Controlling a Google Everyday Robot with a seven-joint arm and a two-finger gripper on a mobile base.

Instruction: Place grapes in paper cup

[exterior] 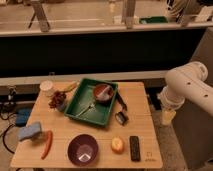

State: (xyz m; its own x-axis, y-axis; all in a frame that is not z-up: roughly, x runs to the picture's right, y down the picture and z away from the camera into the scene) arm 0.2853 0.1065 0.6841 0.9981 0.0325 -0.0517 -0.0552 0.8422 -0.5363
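The grapes [57,99], a small dark reddish-purple bunch, lie on the wooden table [145,125] near its left back corner, just left of a green tray [75,107]. The paper cup [47,88], short and white, stands upright just behind and left of the grapes. My white arm [187,87] hangs off the table's right edge. My gripper [167,117] points down below it, beside the table and far from both grapes and cup. It is open and holds nothing.
A reddish-brown bowl [103,92] and utensils lie in the green tray. A dark purple bowl [83,149], a red chili [47,143], a blue sponge [31,131], an orange fruit [117,145] and a black remote [134,147] line the table's front. A dark counter wall runs behind.
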